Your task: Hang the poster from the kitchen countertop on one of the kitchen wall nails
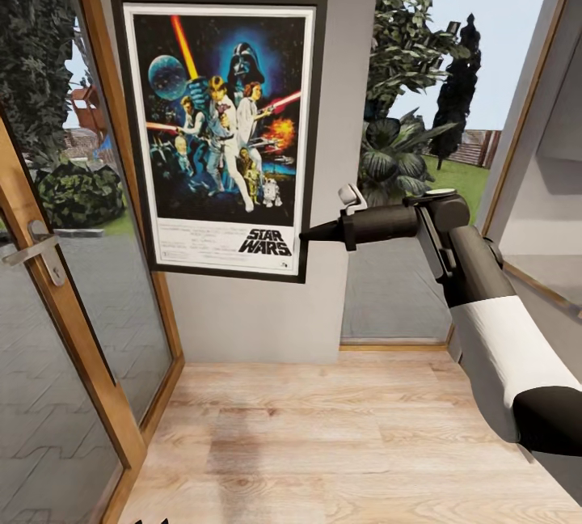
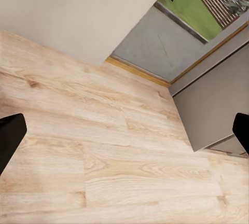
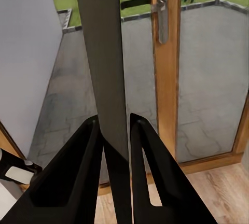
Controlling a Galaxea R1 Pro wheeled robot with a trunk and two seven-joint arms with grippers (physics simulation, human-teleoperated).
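Gripping the poster point(image 1: 222, 132) by its right frame edge, the right end effector point(image 1: 309, 234) is clamped at the poster's 4 o'clock, its long axis roughly level, square to that edge.

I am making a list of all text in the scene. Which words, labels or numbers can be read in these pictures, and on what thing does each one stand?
"STAR WARS": large black lettering on the white strip at the bottom of the poster, lower right.
Small print on the same white strip, left of the title: too small and blurred to read.
No readable text on the right gripper, the wooden door frame or the floor.
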